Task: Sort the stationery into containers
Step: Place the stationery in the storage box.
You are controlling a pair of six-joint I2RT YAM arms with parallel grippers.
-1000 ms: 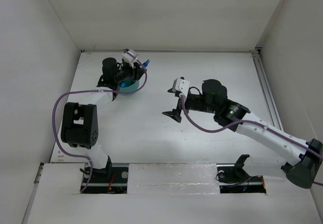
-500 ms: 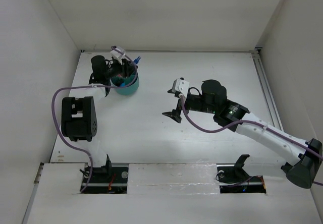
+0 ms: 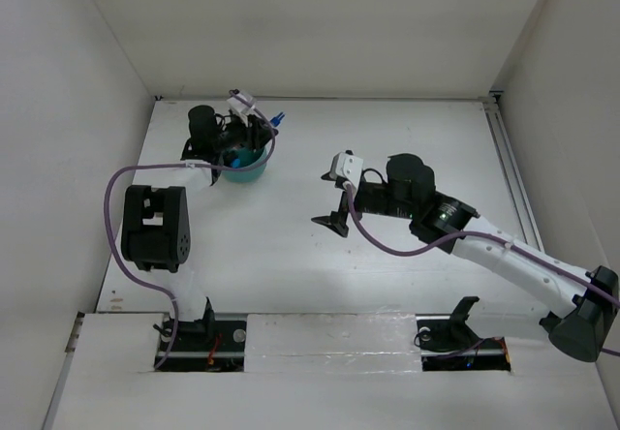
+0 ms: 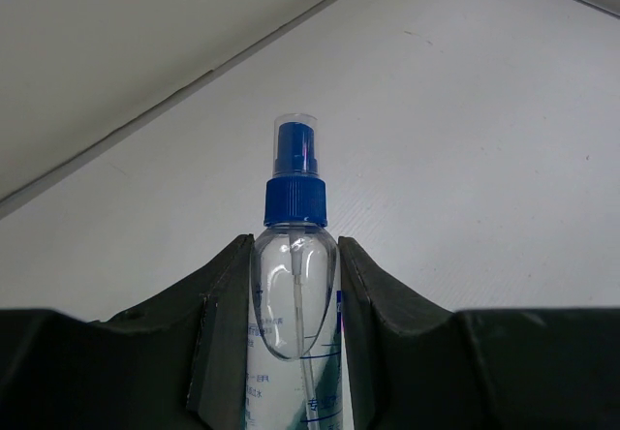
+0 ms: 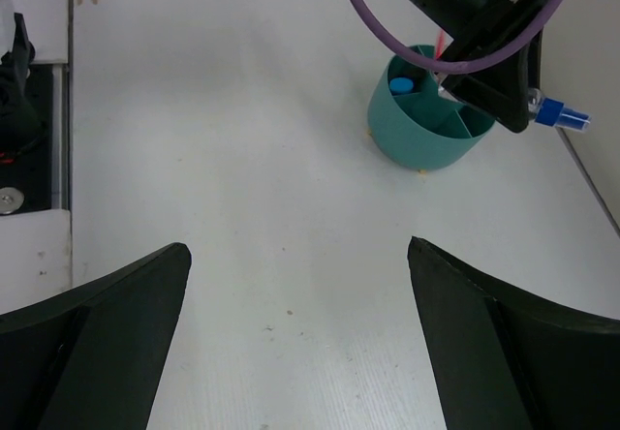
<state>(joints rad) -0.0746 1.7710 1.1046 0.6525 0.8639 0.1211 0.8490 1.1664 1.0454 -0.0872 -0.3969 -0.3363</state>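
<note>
Holding clear spray bottle (image 4: 294, 304), blue cap (image 4: 294, 173).

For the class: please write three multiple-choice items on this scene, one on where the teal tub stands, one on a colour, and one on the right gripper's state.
1. Where on the table does the teal tub stand?
A. far left part
B. near right corner
C. between the arm bases

2. What colour is the spray head of the clear bottle?
A. red
B. blue
C. yellow

3. How is the right gripper?
A. shut on a pen
B. open and empty
C. shut on the tub

Answers:
1 A: the top view shows the tub far left, under the left gripper.
2 B: the left wrist view shows a blue head on the bottle.
3 B: its fingers stand wide apart over bare table.
</note>
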